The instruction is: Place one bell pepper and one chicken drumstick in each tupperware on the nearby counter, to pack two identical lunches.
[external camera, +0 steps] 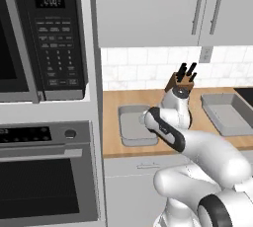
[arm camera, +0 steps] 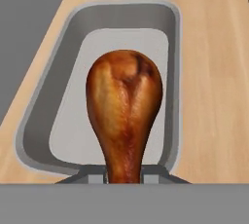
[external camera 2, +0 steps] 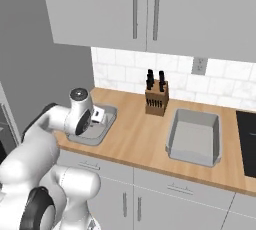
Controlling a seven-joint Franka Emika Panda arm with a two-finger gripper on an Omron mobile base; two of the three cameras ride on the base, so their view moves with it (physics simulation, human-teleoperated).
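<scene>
Hand view: brown roasted chicken drumstick [arm camera: 124,111] pinched by its thin end in the shut two-finger claw [arm camera: 124,175], fat end pointing away. Hung just over the near end of a shallow light-grey tub with rounded corners [arm camera: 58,86], bare inside. Wide bare floor all round the drumstick, raised rim on every side. Left base view: same tub [external camera: 129,118] seen at the left end of the long light-brown wooden counter [external camera: 197,125], close to the front edge, white arm in front of it. Right base view: second light-grey tub well apart to the right, also bare. Wooden knife block with black handles [external camera 2: 156,99] at the back wall between them. Open wood between the tubs.
</scene>
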